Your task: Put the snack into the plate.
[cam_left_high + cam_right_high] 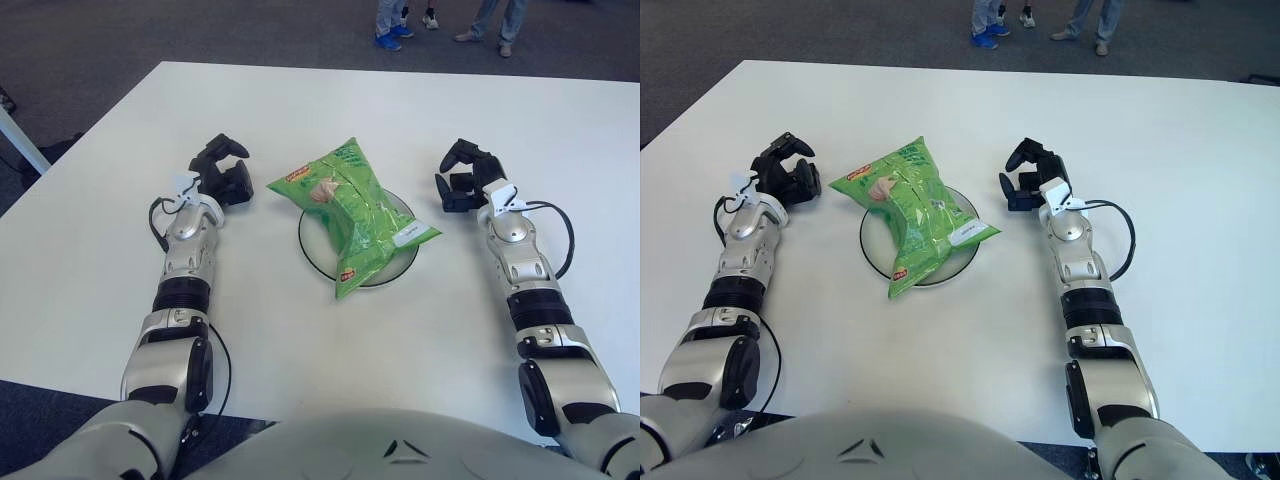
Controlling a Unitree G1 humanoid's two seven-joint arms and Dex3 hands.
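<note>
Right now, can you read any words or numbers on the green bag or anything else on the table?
Green bag, red logo patch near its top: has lettering, too blurred to read.
Green bag, white sticker toward its lower right: has print, too small to read.
Green bag, small red mark at its bottom corner: unreadable.
Plate, table, left hand, right hand: no text visible.

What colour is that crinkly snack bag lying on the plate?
Bright green crinkly snack bag, with a small white label near one corner; clearest in the left eye view.
</note>
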